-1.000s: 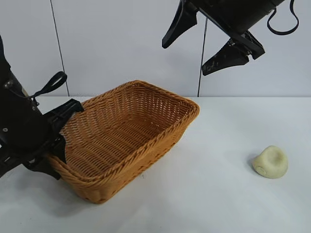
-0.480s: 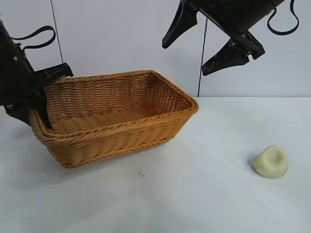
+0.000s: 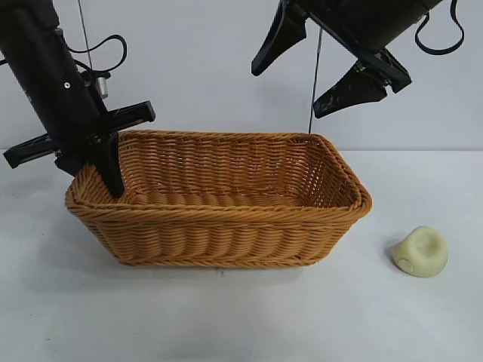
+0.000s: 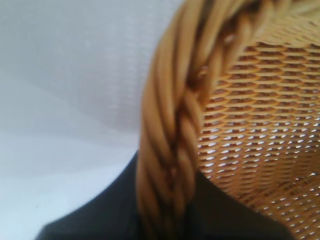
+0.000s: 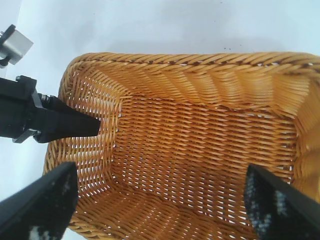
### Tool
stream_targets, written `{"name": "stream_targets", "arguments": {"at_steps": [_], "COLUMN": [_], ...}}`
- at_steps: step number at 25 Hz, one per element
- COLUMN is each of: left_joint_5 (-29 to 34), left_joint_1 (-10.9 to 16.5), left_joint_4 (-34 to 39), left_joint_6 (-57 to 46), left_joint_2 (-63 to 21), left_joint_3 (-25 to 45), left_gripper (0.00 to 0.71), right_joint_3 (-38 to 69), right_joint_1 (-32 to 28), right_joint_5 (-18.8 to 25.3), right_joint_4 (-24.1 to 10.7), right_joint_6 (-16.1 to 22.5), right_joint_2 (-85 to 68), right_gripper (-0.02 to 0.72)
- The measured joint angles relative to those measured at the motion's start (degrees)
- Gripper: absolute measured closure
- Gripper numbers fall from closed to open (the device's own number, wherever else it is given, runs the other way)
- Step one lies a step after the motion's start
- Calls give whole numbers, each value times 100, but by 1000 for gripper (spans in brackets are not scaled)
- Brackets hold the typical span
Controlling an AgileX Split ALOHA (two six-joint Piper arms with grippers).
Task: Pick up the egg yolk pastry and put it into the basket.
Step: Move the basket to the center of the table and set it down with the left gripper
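- Pastry [image 3: 420, 252] still lies on the worktop [image 3: 302, 317], untouched.
- My left tool [image 3: 106, 167], clamped on the basket [image 3: 226, 226] rim, has turned it broadside.
- My right tool [image 3: 321, 68] hangs wide open; the pickup remains.

A white table [image 3: 249, 317] spreads below a pale panelled wall [image 3: 196, 68], whose thin dark seams run vertically.

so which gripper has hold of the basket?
The left gripper, clamped on the basket rim at its left end. The right gripper hangs open above the basket, touching nothing.
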Motion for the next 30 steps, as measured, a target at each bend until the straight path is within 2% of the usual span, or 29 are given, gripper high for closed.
{"name": "stream_targets", "arguments": {"at_steps": [4, 11, 22, 24, 28, 30], "left_joint_5": [-41, -464, -469, -469, -469, -425], "left_joint_1": [0, 0, 5, 5, 5, 5], "left_joint_4": [5, 80, 164, 164, 164, 164], "left_joint_6": [15, 137, 175, 175, 175, 175], "left_joint_2": [47, 72, 495, 495, 495, 495], "left_joint_3": [0, 6, 0, 0, 0, -23], "left_gripper": [618, 618, 605, 525, 171, 80], "right_joint_3": [0, 0, 0, 0, 0, 0], "right_joint_1": [0, 0, 0, 0, 0, 0], "right_joint_5": [22, 33, 33, 33, 33, 28], "right_joint_4": [0, 0, 0, 0, 0, 0], "right_joint_6": [0, 0, 0, 0, 0, 0], "right_joint_2": [0, 0, 0, 0, 0, 0], "right_gripper": [59, 59, 59, 59, 59, 59]}}
